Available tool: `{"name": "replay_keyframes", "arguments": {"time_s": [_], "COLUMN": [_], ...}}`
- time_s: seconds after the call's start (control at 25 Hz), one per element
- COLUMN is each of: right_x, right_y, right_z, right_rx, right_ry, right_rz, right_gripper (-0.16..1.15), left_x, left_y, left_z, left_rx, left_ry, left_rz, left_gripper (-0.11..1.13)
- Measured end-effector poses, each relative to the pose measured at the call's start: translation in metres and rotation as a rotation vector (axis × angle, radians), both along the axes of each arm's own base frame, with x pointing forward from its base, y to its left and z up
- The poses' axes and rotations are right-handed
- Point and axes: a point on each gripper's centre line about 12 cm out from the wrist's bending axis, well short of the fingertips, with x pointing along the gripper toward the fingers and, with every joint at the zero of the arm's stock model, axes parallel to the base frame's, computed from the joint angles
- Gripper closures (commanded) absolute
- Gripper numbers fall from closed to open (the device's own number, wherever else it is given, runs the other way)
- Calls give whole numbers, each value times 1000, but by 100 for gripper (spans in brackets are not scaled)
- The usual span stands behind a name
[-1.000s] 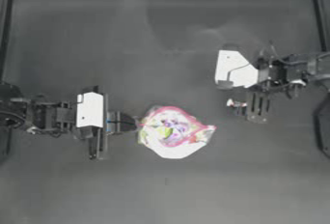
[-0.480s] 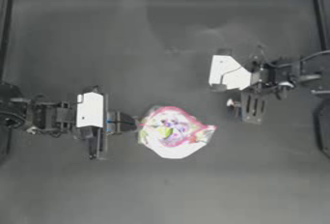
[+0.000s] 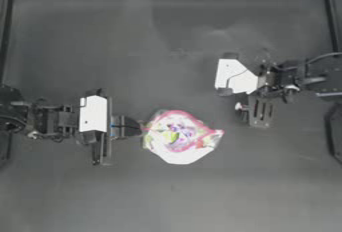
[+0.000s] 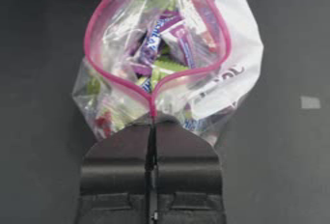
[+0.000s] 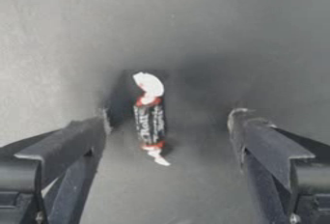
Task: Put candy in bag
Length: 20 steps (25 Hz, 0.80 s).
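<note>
Right gripper (image 5: 168,136) fingers apart, straddling the candy (image 5: 149,119) lying on the surface, light, slippery, so pinching mid-body; left gripper (image 4: 153,136) fingers clamping the bag (image 4: 168,59) rim.

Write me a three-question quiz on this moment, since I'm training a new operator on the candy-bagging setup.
1. True or false: the right pincer is shut on the candy.
2. What is the left pincer clamped on? A) the table B) the pink-red edge of the bag C) the candy
3. Fill in: the bag's mouth is ___ (open/sealed).

Key:
1. False: its jaws are open, one on each side of the candy, which lies on the table.
2. B: it pinches the strip at the bag's mouth.
3. Open: the pink-red strip forms a wide loop.
</note>
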Motion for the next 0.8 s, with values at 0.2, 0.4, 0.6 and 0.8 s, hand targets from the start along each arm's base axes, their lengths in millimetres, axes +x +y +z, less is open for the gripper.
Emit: {"name": "replay_keyframes", "arguments": {"time_s": [0.2, 0.4, 0.6, 0.8], "right_x": [1, 1, 0, 0], "right_y": [2, 3, 3, 4], "right_z": [-2, -3, -3, -1], "right_rx": [27, 40, 43, 49], "right_ry": [-8, -15, -11, -15], "right_rz": [-1, 7, 4, -3], "right_gripper": [19, 60, 73, 74], "left_x": [0, 0, 0, 0], "left_y": [0, 0, 0, 0], "left_z": [-1, -1, -1, -1], "left_rx": [-1, 0, -1, -1], "left_ry": [3, 2, 3, 2], "left_rz": [1, 0, 1, 1], "left_gripper": [99, 99, 99, 99]}}
